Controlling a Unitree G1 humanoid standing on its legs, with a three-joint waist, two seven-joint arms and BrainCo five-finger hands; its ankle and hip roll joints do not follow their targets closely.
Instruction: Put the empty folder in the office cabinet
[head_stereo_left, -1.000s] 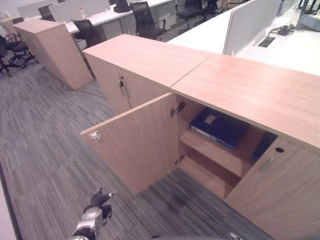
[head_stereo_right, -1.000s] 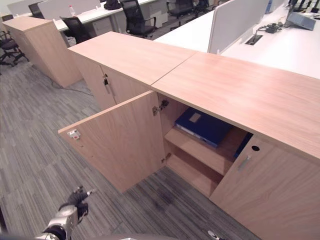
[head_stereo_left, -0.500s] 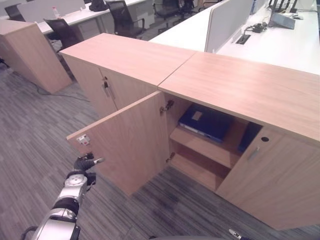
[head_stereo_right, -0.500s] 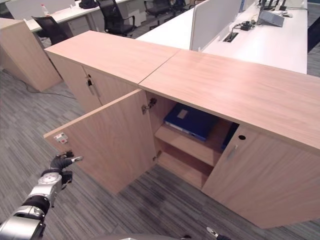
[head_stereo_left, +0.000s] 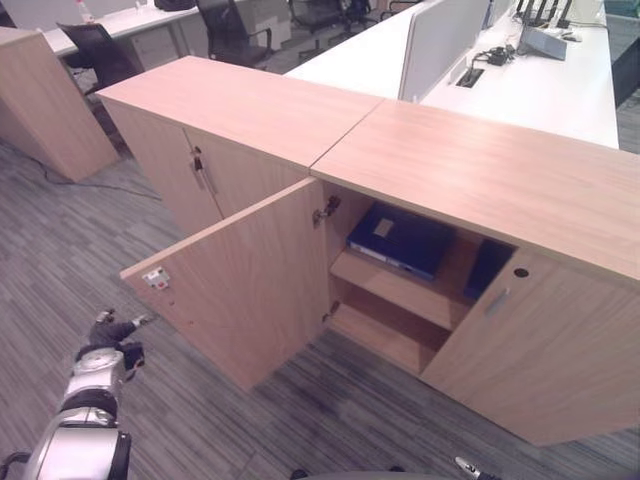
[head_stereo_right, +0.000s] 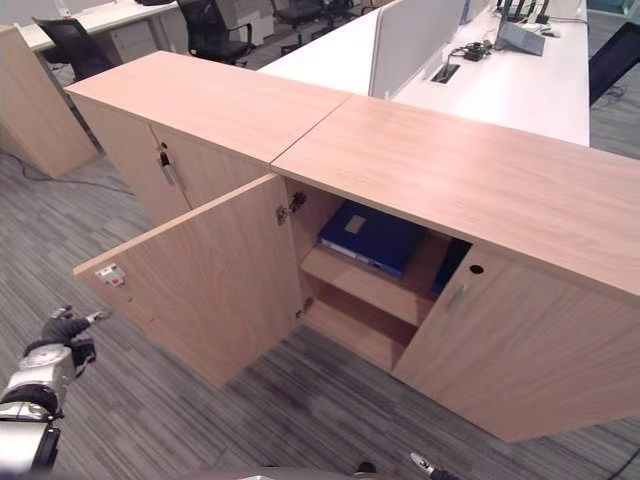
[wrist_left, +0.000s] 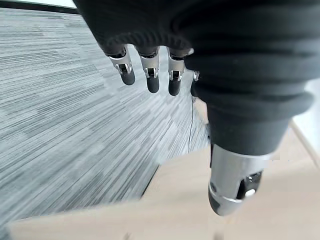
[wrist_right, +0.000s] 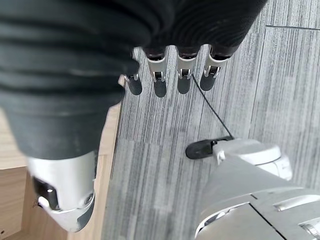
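A dark blue folder (head_stereo_left: 405, 238) lies flat on the upper shelf inside the wooden office cabinet (head_stereo_left: 480, 170). The cabinet's left door (head_stereo_left: 250, 285) stands wide open toward me and its right door (head_stereo_left: 520, 340) is closed. My left hand (head_stereo_left: 110, 335) hovers low at the left, just outside the open door's free edge, below its latch (head_stereo_left: 155, 278). Its fingers (wrist_left: 150, 75) are relaxed and hold nothing. My right hand's fingers (wrist_right: 183, 75) hang straight over the carpet, empty.
A second dark blue item (head_stereo_left: 488, 268) stands behind the closed right door. The lower shelf (head_stereo_left: 385, 335) is bare. A twin cabinet (head_stereo_left: 220, 100) with closed doors adjoins on the left. White desks (head_stereo_left: 540, 80) and office chairs (head_stereo_left: 225, 30) stand behind.
The camera has shifted. My left hand rose from near the floor to beside the open door's free edge, then drifted slightly left of it. The folder stayed on its shelf.
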